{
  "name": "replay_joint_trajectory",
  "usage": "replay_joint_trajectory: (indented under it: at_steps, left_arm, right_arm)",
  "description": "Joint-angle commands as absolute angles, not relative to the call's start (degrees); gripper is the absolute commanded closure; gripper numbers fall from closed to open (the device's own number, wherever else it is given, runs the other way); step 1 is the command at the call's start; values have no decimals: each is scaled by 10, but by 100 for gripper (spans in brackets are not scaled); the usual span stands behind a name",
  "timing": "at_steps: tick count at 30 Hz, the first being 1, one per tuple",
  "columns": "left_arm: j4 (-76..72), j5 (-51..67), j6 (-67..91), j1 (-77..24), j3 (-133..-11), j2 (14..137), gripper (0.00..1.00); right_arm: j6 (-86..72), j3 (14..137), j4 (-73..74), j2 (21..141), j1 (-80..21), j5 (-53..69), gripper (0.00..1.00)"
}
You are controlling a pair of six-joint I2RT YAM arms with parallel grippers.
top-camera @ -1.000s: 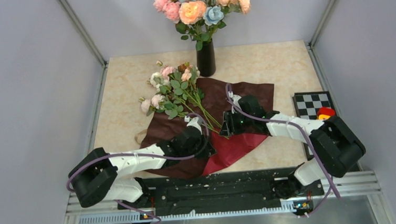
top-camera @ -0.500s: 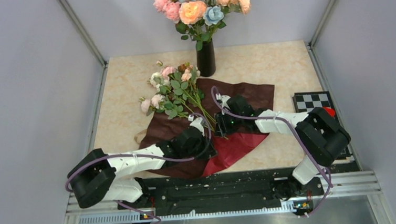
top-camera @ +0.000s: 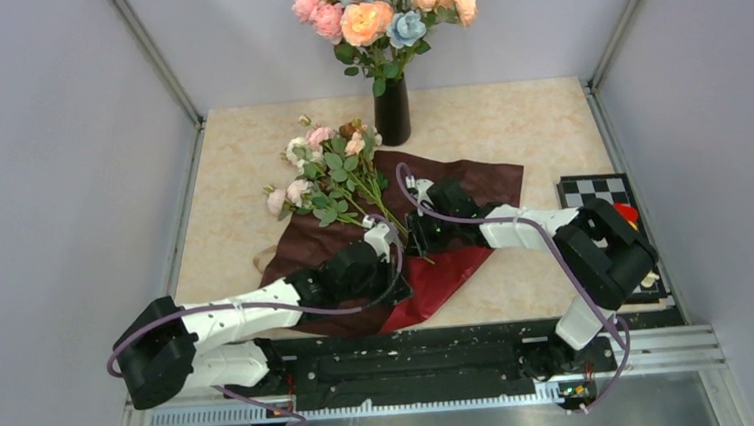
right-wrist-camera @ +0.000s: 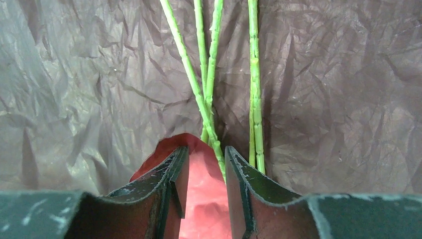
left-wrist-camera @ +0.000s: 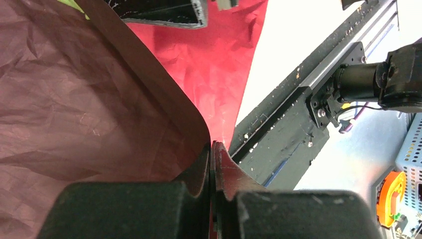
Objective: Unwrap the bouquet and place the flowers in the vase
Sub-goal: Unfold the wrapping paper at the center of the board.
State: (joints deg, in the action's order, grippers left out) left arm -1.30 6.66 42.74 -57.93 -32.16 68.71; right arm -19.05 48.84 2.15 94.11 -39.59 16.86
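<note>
The flowers [top-camera: 333, 171] lie loose on the surface [top-camera: 527, 122], left of centre. Their heads rest partly on bare surface and partly on the far-left edge of the opened wrapping paper [top-camera: 476, 181]. Their thin green stems [right-wrist-camera: 255, 74] run toward the near right across the paper's dark maroon side. The paper is spread out and crinkled, with its bright red face showing at the near side. The vase [top-camera: 392, 112] stands upright at the far middle of the surface, just beyond the paper's far edge and just right of the flower heads. It holds large blooms [top-camera: 379, 17] in peach, pink and blue. The left end effector [left-wrist-camera: 211, 145] is closed flat, with a curled edge of the maroon paper pinched between its fingers. In the top view it sits on the near-left part of the paper, just left of the stem ends. The right end effector [right-wrist-camera: 206, 149] is low over the paper at the cut ends of the stems, its jaws narrowly apart with red paper showing in the gap. One stem runs into that gap along the inner face of one finger, and another lies just outside the same finger. Whether the fingers press on a stem cannot be told. A tan ribbon [top-camera: 266, 261] lies at the paper's left edge. A checkered board [top-camera: 592, 193] lies at the right edge of the surface, partly hidden by the right arm.
</note>
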Motion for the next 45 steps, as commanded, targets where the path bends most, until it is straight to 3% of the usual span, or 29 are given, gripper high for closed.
replay_joint_trajectory:
  at_steps: [1, 32, 35, 40, 45]
  left_arm:
    - [-32, 88, 391, -588, -341, 666, 100]
    - [35, 54, 176, -791, -460, 756, 98]
    - [43, 60, 183, -798, -464, 766, 83]
    - [22, 50, 208, -799, -451, 741, 48]
    - [23, 21, 228, -799, -439, 684, 25]
  right_arm:
    - [-181, 514, 4, 953, -403, 175, 66]
    - [-176, 568, 31, 987, -403, 133, 67]
    - [-176, 572, 44, 971, -403, 137, 66]
    - [-171, 572, 73, 925, -402, 137, 57]
    - [-171, 563, 119, 869, -403, 121, 49]
